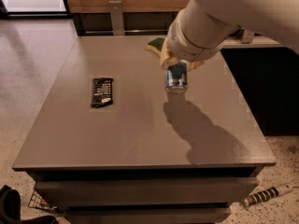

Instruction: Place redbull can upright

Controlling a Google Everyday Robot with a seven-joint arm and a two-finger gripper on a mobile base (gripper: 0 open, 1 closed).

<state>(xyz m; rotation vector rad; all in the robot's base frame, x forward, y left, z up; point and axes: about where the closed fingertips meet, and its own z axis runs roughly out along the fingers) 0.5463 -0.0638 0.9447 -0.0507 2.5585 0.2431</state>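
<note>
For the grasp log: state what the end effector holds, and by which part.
The end effector, above the grey table, is shut on the slim blue-and-silver metal can, gripping its middle; the lower end points down.
</note>
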